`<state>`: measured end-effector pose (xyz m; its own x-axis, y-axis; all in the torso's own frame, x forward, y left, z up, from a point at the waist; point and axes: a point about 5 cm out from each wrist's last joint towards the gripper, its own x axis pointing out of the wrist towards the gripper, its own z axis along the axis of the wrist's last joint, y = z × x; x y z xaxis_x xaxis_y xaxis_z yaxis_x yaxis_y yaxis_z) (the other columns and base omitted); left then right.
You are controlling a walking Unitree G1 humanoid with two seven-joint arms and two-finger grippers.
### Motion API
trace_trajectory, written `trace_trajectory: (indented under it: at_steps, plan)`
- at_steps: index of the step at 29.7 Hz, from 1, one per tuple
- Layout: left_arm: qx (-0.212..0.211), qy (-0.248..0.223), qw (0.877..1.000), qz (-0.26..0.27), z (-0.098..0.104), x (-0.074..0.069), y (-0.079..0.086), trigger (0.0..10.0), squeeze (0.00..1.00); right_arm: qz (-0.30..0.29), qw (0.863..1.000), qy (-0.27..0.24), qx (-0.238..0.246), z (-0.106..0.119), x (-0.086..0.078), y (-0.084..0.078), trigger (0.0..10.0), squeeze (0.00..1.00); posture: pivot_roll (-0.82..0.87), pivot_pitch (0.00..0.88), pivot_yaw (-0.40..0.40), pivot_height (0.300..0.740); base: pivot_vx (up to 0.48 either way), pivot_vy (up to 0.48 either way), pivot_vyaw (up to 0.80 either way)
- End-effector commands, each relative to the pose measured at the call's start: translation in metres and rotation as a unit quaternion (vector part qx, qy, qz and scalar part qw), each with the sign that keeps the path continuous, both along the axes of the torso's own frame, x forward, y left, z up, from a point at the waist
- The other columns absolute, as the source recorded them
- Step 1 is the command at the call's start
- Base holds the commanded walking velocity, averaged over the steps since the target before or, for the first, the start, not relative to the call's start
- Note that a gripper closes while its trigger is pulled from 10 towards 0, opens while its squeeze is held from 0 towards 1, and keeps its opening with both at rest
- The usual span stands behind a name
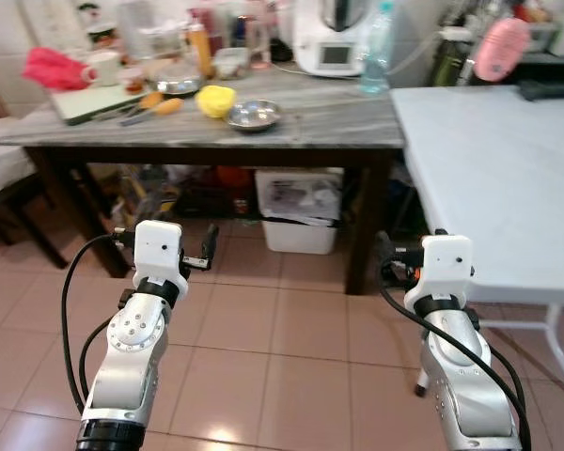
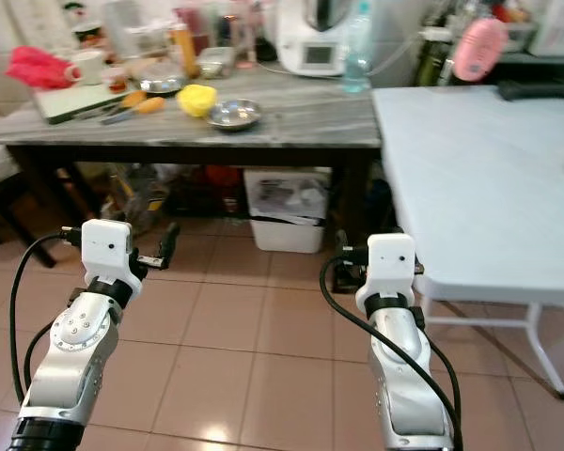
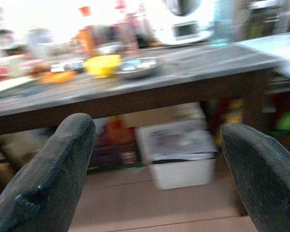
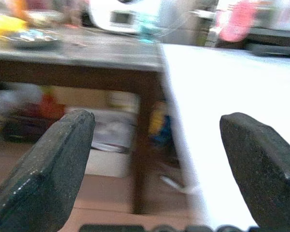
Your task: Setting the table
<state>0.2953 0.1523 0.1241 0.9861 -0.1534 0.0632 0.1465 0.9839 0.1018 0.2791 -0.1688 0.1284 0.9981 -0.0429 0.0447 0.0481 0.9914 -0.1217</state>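
I hold both tools wide and empty; next, walk to the metal bowl (image 1: 253,115) ahead of my left tool (image 3: 154,169).

No readable text, label, brand or number anywhere. White appliance (image 1: 331,38) on grey table (image 1: 338,117) has small display (too small and blurred to read).

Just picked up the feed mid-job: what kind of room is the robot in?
Most likely a home kitchen or dining area: a grey-topped table crowded with a white kitchen appliance, bottles and a steel bowl, a white table beside it, and a tiled floor.
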Motion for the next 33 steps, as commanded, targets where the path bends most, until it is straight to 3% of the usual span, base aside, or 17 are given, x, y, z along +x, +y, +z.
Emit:
trace_trajectory:
  at_steps: [1,27,33]
  plan:
    - [0.006,-0.002,1.000,0.002,0.003,0.001,0.004,10.0,0.00,0.000,1.000,-0.010,0.006,0.005,0.001,0.001,10.0,0.00,0.03,0.002,0.067,0.740,0.000,-0.480,-0.70]
    - [-0.002,-0.011,1.000,-0.007,0.009,0.006,-0.003,10.0,0.00,-0.007,0.999,-0.036,-0.001,0.016,0.003,-0.001,10.0,0.00,0.03,0.000,0.069,0.740,0.000,-0.480,-0.02]
    - [-0.004,-0.012,1.000,-0.008,0.009,0.005,-0.003,10.0,0.00,-0.003,0.999,-0.039,-0.001,0.016,0.006,0.001,10.0,0.00,0.03,0.000,0.066,0.740,0.000,-0.480,-0.51]
